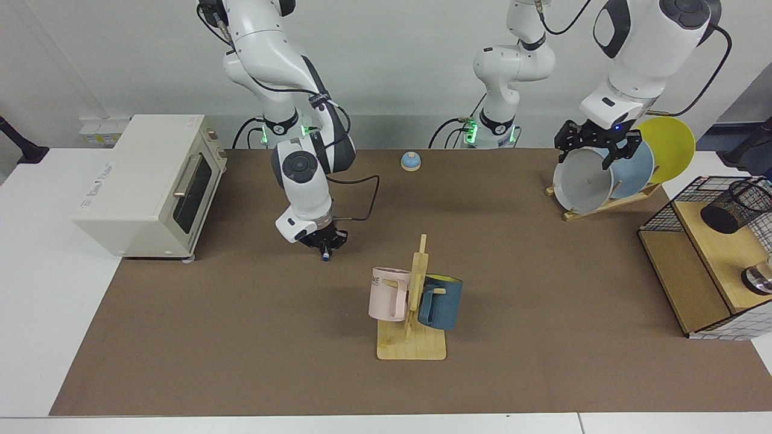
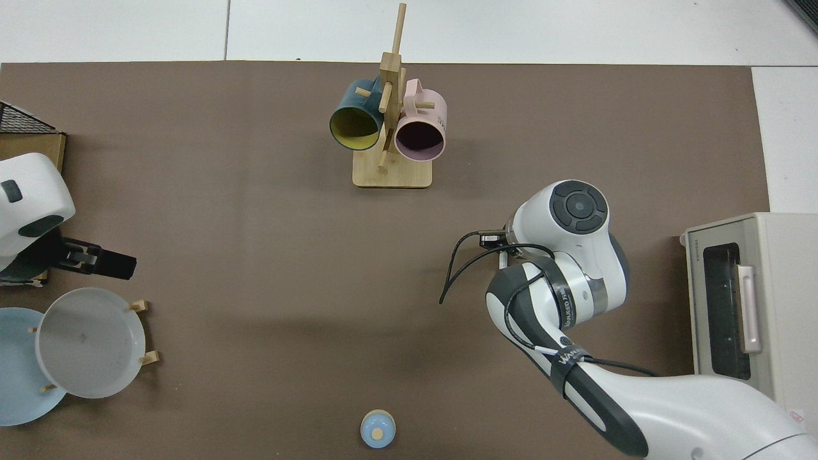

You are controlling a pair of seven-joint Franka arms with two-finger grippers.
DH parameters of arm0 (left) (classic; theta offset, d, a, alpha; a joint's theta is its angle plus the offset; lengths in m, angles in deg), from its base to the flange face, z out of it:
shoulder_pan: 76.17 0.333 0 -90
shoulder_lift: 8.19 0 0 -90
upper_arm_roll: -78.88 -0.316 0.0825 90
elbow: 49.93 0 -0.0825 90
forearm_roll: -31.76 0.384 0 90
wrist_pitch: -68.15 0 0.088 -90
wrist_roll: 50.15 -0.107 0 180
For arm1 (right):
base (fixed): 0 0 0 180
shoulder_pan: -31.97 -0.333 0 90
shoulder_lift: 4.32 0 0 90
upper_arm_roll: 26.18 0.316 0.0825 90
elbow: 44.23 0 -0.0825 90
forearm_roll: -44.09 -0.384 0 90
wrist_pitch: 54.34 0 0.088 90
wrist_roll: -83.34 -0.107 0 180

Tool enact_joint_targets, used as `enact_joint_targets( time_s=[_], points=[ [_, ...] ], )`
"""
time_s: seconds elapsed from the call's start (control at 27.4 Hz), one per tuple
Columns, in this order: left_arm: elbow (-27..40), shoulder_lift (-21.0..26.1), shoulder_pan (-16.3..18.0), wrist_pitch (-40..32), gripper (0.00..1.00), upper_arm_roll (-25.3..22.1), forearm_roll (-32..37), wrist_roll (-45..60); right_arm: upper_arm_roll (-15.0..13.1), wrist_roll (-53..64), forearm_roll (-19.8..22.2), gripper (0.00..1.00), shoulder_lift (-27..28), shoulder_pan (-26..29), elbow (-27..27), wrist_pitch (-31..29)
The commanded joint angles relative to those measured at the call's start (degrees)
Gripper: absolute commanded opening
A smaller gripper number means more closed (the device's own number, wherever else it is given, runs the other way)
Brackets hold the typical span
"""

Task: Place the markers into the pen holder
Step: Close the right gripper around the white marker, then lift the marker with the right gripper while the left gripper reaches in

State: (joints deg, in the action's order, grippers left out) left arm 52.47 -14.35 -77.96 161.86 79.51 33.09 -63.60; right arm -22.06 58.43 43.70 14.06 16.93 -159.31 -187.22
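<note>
Your right gripper (image 1: 325, 241) is clamped on the marker (image 1: 325, 255), holding it roughly level so that only its tip with the small blue end shows beyond the fingers, just above the brown mat (image 1: 241, 337). That level hold doesn't yet suit the job: the marker must be turned upright to drop end-first into a narrow cup. From above you cannot check the grip, since the right arm's own wrist covers it.

Out from there, the toaster oven (image 1: 151, 184) sits beside the arm, and the mug rack (image 1: 413, 301) with the pink mug (image 1: 389, 293) and blue mug (image 1: 440, 301) stands mid-bench, between you and the goal. Carry the marker high enough to clear its tall post.

The pen holder (image 1: 734, 206) lies tilted on the wooden shelf (image 1: 711, 241) inside the wire basket (image 1: 663, 214) at the far end, well apart from the marker. Its tilt may make entry awkward, and it looks like a long reach for the right arm, so a handover seems likely.

Your left gripper (image 1: 597, 144) waits over the plate rack (image 1: 603, 202), fingers apart and empty, just above the grey plate (image 1: 582, 181). A small bell (image 1: 411, 161) sits at the back edge.
</note>
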Motion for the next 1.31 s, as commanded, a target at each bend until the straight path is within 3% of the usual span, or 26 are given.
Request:
enact_joint_targets(
  time_s=[0.0, 0.4, 0.69, 0.88, 1.02, 1.28],
  points=[
    [0.5, -1.7, -0.3, 0.6, 1.0, -0.2, 0.2, 0.0, 0.1, -5.2, 0.9, 0.0, -0.9, -0.3, 3.9, 3.7],
    [-1.5, -1.7, -0.9, 1.0, 1.0, 0.6, -3.5, -0.2, 0.1, -11.5, -1.4, 0.0, -8.1, -0.3, 12.6, 19.8],
    [-2.5, -1.4, -1.3, 1.4, 1.0, 3.3, -6.2, -0.8, 0.4, -20.3, -4.3, 0.0, -11.4, -1.7, 13.0, 22.0],
    [-2.6, -1.2, -1.3, 5.1, 1.0, 7.5, -8.3, -5.4, 0.6, -28.2, -4.6, 0.0, -11.3, -5.3, 17.0, 23.5],
    [-2.5, -1.2, -1.3, 5.9, 1.0, 9.7, -8.9, -13.2, 0.7, -36.2, -4.6, 0.0, -11.3, -6.7, 17.4, 23.6],
    [-1.9, -1.6, -1.2, 6.3, 1.0, 9.6, -14.8, -30.5, 1.0, -48.6, -6.5, 0.0, -10.3, -7.5, 21.3, 23.6]
  ],
)
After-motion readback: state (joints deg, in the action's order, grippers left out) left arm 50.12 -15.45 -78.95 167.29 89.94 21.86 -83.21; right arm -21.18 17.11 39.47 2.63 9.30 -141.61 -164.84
